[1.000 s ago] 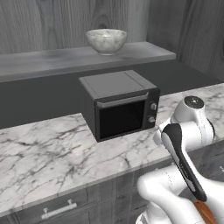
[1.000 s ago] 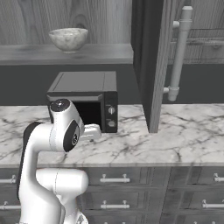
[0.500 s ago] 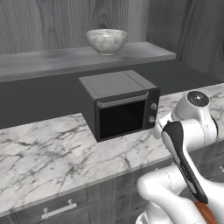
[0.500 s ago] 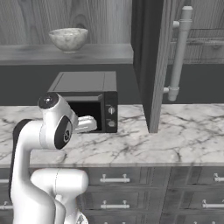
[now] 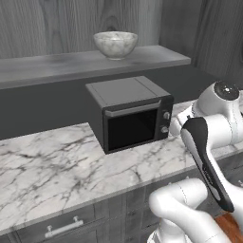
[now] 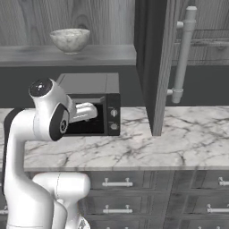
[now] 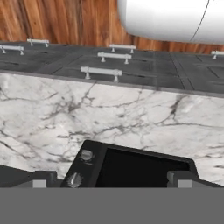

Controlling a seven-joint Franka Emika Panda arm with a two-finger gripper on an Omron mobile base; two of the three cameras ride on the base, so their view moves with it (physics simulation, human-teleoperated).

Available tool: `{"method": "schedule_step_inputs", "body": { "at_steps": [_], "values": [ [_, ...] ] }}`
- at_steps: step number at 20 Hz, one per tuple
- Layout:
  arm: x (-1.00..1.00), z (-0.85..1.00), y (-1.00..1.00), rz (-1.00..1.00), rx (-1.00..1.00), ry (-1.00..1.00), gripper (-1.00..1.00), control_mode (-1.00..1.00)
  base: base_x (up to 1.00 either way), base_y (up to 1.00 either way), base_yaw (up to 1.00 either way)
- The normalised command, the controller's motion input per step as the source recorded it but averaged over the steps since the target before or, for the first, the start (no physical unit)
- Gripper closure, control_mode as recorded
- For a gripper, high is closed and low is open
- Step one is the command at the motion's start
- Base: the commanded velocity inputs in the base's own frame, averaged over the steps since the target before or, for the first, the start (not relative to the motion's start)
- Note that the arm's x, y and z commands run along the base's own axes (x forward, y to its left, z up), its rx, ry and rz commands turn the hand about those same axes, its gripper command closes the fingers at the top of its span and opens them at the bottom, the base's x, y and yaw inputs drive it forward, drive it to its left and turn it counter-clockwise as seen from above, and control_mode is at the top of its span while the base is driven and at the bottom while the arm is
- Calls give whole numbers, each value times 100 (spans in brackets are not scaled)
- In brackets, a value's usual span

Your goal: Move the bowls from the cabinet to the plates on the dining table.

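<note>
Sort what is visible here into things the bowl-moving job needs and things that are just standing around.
Job:
marble-look bowl on the open cabinet shelf
open cabinet door
gripper, jaws wide, holding nothing

Standing around:
black microwave
marble counter
drawers under the counter
</note>
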Motion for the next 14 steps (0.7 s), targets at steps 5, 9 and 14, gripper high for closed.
{"method": "schedule_step_inputs", "body": {
  "at_steps": [5, 9, 14],
  "values": [
    [0, 54, 0, 3, -5, -3, -100, -100, 0, 0, 0],
    [0, 42, 4, 5, -11, -7, -100, -100, 0, 0, 0],
    [0, 34, 16, 2, -17, -6, -100, -100, 0, 0, 0]
  ]
}}
